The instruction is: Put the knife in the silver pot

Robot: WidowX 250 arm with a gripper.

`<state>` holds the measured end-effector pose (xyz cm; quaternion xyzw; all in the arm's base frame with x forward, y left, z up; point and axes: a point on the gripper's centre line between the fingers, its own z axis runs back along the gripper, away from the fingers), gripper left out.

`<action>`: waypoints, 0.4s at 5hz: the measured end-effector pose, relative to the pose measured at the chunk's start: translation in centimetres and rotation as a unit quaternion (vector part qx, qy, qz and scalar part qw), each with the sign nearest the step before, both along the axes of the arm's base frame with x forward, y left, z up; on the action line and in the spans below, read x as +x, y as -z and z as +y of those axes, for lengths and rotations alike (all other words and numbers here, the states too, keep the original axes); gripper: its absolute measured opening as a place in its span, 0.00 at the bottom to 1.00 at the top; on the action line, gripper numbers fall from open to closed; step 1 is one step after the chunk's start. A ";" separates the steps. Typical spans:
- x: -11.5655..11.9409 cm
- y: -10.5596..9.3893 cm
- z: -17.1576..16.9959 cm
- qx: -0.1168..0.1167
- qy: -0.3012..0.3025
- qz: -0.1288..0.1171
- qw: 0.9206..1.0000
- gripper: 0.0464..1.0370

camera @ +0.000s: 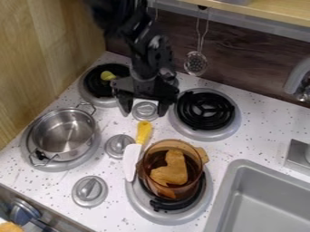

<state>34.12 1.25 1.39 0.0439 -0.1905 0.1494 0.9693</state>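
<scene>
My gripper (pixel 144 112) hangs near the upper middle, its two fingers spread wide with nothing held between them. Just below it in the view lies the knife, its yellow handle (pixel 143 132) pointing up toward the gripper and its white blade (pixel 130 161) toward the front. The blade runs along the left side of the brown see-through pot. At the left, the silver pot (pixel 63 136) stands upright on a burner, with wire handles at its sides; its inside looks empty.
The brown pot (pixel 149 181) on the front burner holds an orange-brown piece (pixel 171 170). A bare black burner (pixel 205 110) lies right of the gripper, and a small yellow item (pixel 108 75) on the back left burner. Knobs stand between burners. The sink (pixel 266 204) is front right.
</scene>
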 end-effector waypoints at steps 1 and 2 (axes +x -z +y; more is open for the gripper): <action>0.3 2.5 0.2 0.010 0.047 0.019 0.999 0.96; 0.7 3.5 0.7 0.025 0.053 0.046 0.997 0.96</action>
